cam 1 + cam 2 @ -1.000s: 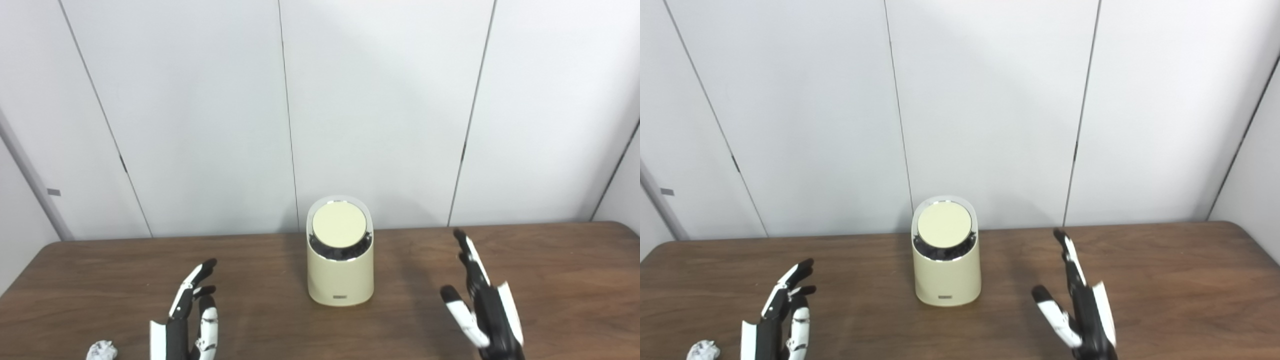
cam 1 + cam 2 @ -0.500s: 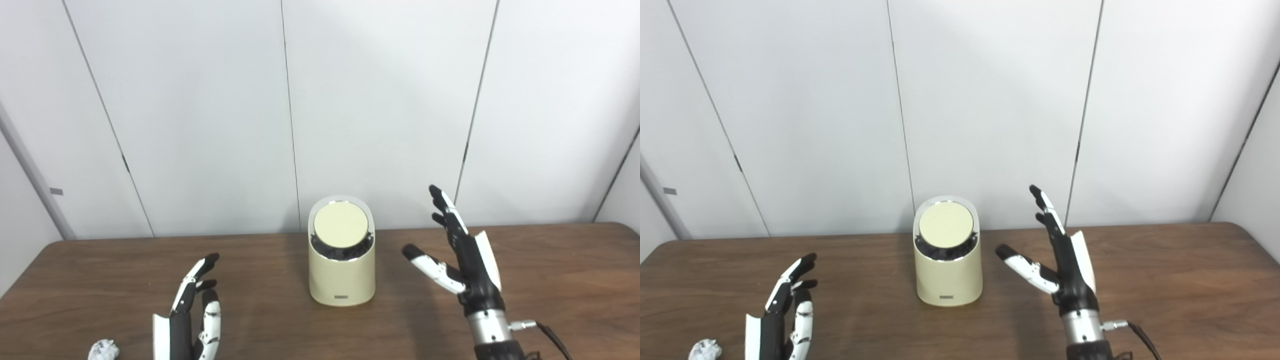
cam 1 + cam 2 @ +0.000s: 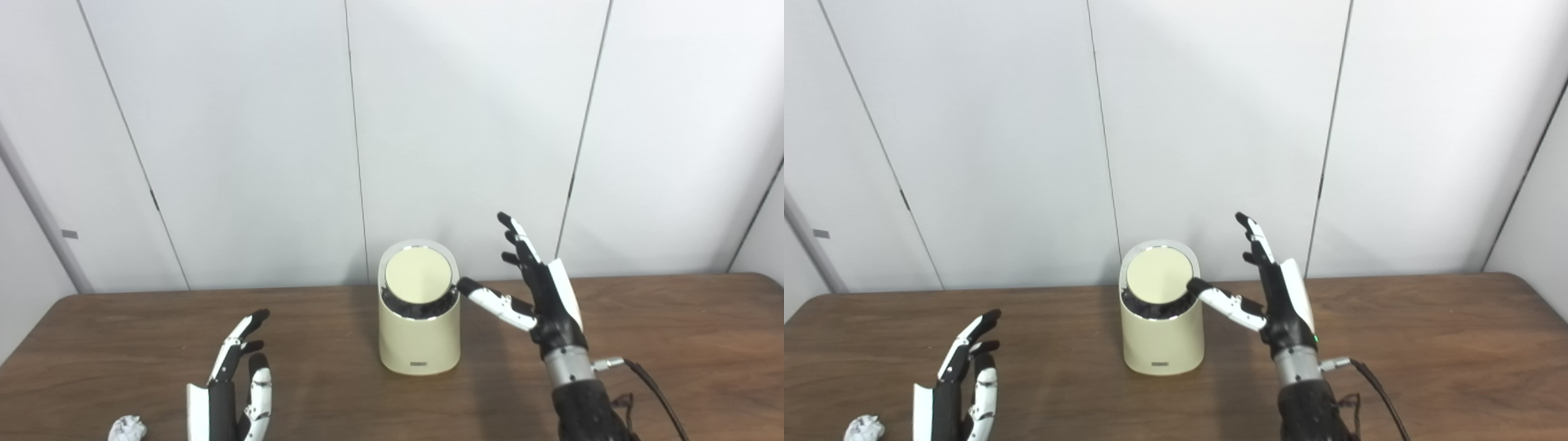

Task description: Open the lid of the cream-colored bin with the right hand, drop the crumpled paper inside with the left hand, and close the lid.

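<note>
Item: cream-colored bin (image 3: 419, 334), upright at mid tabletop (image 3: 674, 331) near the far edge, its round lid (image 3: 418, 275) closed and tilted toward me. My right robot hand (image 3: 539, 288) stands just right of it, open with fingers spread upward, thumb tip at the lid's right rim. Crumpled paper (image 3: 127, 428) lies at the near left edge, close beside my left robot hand (image 3: 236, 383), open and holding nothing

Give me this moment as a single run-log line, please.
phase: reaching for lid | right hand: open, thumb at bin rim | left hand: open | paper: on table | lid: closed
</note>
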You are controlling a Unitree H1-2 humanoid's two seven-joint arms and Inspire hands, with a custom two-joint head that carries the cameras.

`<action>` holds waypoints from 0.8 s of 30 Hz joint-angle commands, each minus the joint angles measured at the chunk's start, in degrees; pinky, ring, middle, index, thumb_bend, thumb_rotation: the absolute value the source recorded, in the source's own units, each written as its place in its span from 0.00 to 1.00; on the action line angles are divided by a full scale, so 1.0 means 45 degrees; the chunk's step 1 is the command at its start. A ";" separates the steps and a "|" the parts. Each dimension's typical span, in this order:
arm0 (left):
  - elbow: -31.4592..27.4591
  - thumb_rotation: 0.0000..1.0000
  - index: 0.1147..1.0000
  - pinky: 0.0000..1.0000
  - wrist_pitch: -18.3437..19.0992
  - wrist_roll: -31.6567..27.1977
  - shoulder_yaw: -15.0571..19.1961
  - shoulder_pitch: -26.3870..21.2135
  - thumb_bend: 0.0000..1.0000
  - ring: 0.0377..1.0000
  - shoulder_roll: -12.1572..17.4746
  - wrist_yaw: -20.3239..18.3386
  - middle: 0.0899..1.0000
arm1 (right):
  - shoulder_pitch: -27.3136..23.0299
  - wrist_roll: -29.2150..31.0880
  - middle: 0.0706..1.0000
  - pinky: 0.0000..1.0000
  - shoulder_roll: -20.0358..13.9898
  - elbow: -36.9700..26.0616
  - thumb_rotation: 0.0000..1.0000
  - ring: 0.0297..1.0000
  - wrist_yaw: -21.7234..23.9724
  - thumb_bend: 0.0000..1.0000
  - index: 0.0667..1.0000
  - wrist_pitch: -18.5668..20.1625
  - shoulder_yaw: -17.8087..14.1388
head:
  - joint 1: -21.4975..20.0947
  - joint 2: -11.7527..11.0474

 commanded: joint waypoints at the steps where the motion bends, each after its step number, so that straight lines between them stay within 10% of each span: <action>1: 0.1147 0.81 0.79 0.70 -0.0385 0.0254 -0.0171 0.0357 0.16 0.81 -0.0047 0.0157 0.83 | -0.0884 -0.0458 0.96 0.82 0.0132 -0.0016 0.58 0.92 -0.0173 0.87 0.93 0.0076 0.0192 | 0.0003 0.0009; 24: 0.1150 0.78 0.80 0.70 -0.0358 0.0416 0.0090 0.0368 0.14 0.82 -0.0462 -0.0313 0.83 | -0.2951 -0.1495 0.97 0.81 0.0474 0.3625 0.37 0.93 -0.0931 0.88 0.94 0.1371 0.1003 | 0.0025 -0.0086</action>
